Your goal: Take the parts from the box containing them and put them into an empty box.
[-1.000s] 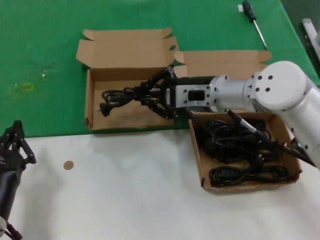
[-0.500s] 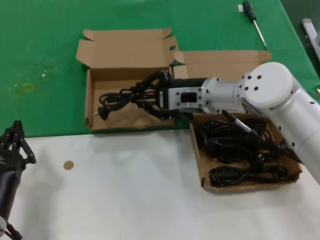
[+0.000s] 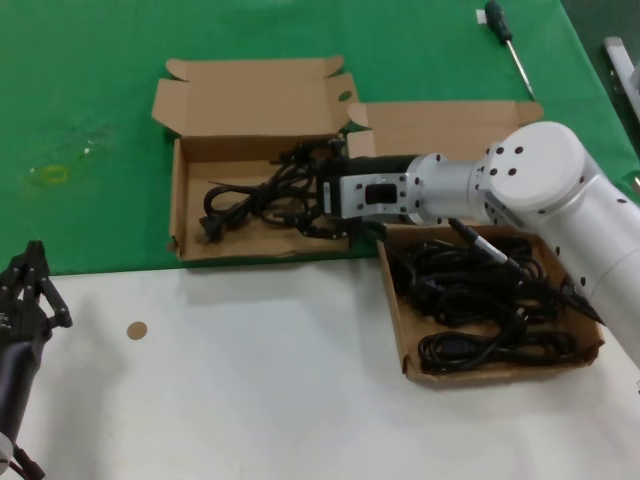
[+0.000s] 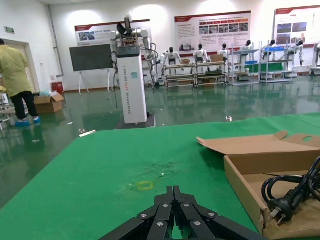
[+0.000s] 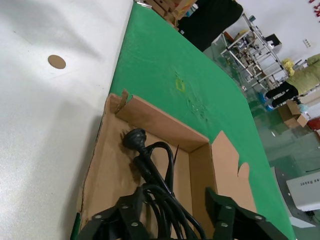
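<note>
Green mat (image 3: 90,120) meets white tabletop (image 3: 230,380); exhibition hall behind.

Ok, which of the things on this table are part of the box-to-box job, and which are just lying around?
Part of the job:
- cord, in the right gripper, open, low inside the left box
- right box, with more cords

Lying about:
- screwdriver on the green mat
- brown disc
- left gripper, parked at the left, shut

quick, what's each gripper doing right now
Left gripper: shut, holding nothing, parked above the table's left side.
Right gripper: open around the power cord bundle, which lies in the smaller box.
</note>
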Action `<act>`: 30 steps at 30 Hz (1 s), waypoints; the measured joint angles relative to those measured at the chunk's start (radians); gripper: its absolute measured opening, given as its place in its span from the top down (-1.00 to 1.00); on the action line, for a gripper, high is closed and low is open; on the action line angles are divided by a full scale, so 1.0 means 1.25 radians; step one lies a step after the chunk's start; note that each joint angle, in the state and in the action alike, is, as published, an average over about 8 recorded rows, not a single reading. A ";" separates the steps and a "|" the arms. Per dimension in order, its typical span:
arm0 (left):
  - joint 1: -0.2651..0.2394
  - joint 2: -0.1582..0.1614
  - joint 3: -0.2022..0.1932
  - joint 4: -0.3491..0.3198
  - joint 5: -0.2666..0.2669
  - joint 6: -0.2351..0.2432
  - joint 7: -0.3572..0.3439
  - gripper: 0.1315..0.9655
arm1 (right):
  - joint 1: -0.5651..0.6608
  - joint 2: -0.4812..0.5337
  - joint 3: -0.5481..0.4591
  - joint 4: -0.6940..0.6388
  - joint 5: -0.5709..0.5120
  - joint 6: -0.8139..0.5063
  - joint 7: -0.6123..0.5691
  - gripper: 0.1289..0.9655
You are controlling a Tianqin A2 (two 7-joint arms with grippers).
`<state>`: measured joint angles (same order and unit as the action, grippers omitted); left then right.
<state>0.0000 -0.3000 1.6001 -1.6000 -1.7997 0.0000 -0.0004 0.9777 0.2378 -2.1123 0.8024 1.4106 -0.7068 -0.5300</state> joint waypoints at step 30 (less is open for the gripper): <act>0.000 0.000 0.000 0.000 0.000 0.000 0.000 0.95 | -0.066 0.097 0.032 0.179 0.016 -0.016 0.088 -0.82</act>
<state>0.0000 -0.3000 1.6001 -1.6000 -1.7997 0.0000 -0.0004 0.8950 0.3586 -2.0727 1.0261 1.4303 -0.7270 -0.4205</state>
